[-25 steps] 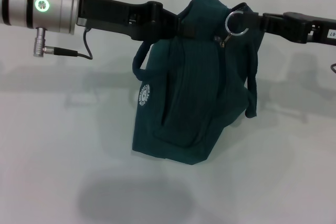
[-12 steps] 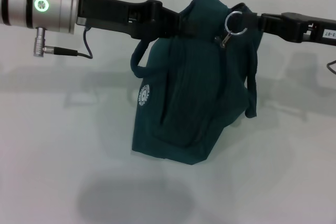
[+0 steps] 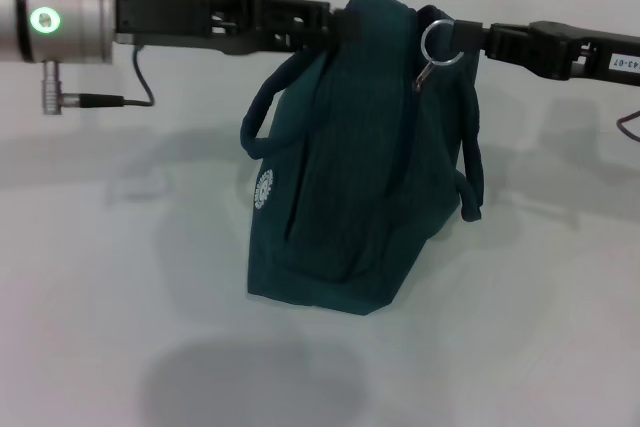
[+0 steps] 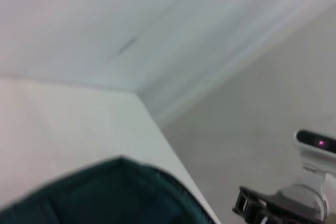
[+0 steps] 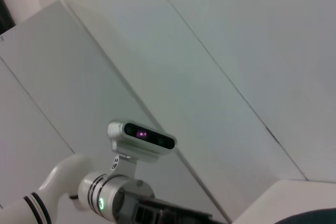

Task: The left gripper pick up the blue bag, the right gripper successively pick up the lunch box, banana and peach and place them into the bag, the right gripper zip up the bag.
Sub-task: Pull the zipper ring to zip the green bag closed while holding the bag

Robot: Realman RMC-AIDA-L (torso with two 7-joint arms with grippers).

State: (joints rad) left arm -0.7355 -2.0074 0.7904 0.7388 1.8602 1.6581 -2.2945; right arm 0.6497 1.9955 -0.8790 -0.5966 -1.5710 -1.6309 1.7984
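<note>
The blue bag (image 3: 365,157) hangs above the white table, a dark teal cloth bag with a small round white logo. My left gripper (image 3: 335,27) reaches in from the left and is opening at the bag's top edge. From the right, my right gripper (image 3: 470,39) is shut on the metal zipper ring (image 3: 438,44) at the bag's top right corner. The bag's top rim (image 4: 115,192) also fills the lower part of the left wrist view. Lunch box, banana and peach are out of view.
The white table (image 3: 110,277) lies under the bag, with the bag's shadow (image 3: 240,382) on it. A dark carry strap (image 3: 472,162) dangles down the bag's right side. The right wrist view shows the left arm's wrist camera (image 5: 142,137).
The left arm has drawn back to the left and slightly up, its gripper opening at the bag's top. The zipper ring and the right gripper sit at about the same height. The bag hangs straighter.
</note>
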